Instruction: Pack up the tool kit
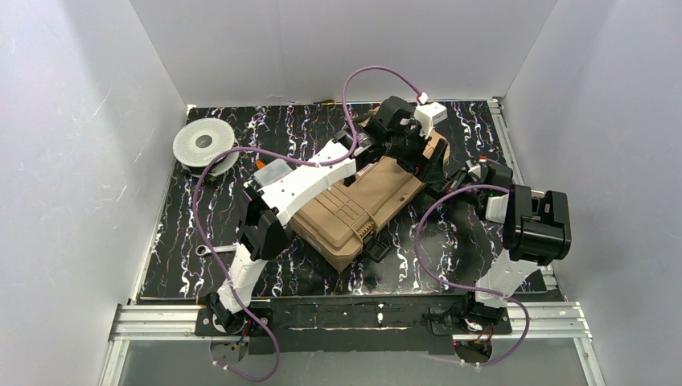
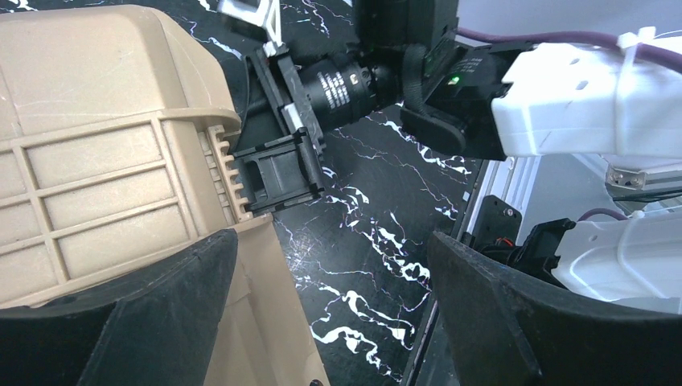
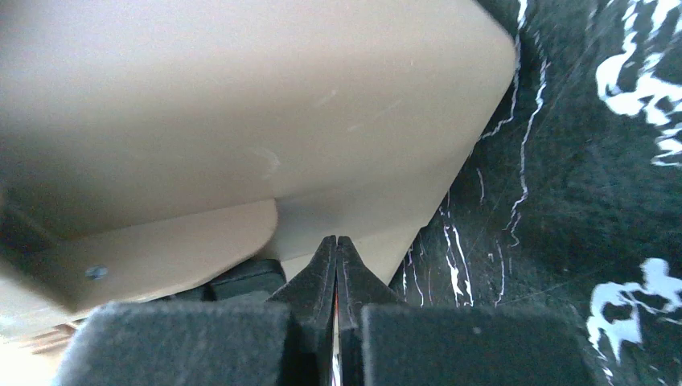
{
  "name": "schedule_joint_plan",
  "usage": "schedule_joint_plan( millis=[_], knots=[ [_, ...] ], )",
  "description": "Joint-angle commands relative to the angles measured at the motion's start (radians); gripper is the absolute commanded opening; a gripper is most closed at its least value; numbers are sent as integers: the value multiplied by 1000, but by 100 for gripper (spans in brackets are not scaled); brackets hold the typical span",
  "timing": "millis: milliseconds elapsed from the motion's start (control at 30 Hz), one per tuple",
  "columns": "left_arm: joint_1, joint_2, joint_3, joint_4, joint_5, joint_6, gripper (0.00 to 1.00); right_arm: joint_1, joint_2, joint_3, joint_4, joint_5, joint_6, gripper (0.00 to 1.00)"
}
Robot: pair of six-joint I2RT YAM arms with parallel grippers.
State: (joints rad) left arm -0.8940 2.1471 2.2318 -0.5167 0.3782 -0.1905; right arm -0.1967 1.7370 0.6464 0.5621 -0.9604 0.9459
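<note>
Well — left pincer agape, right pincer tight.

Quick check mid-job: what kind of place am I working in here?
Probably a lab robot test cell, not a real workshop: plain white panels wall in a black marbled tabletop, with aluminium rail framing along its near edge.

two white-shelled arms with black joints, purple cables.
</note>
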Motion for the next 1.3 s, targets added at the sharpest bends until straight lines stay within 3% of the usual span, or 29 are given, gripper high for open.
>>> schedule_joint_plan(
  millis=[0, 333, 667, 800, 967, 1133, 1167, 1267],
  knots=[
    [50, 15, -4, -71, -124, 39, 90, 34, 18, -7, 77, -89, -9, 1],
    [58, 19, -4, -78, -120, 37, 90, 32, -80, -107, 262, -35, 41, 1],
    [61, 13, 0, -86, -129, 48, 90, -6, -46, -256, 963, -67, 345, 1],
    [62, 19, 7, -92, -133, 49, 90, -8, -67, -296, 1044, -67, 360, 1],
    [63, 25, 16, -101, -142, 58, 90, -11, -151, -321, 895, -56, 272, 1],
    [61, 26, 22, -104, -159, 71, 90, -44, -267, -325, 488, 16, 76, 1],
    [58, 29, 24, -107, -170, 75, 90, -47, -291, -321, 416, 35, 36, 6],
    [51, 34, 33, -113, -187, 92, 90, -53, -359, -276, 44, 145, -116, 44]
  ],
)
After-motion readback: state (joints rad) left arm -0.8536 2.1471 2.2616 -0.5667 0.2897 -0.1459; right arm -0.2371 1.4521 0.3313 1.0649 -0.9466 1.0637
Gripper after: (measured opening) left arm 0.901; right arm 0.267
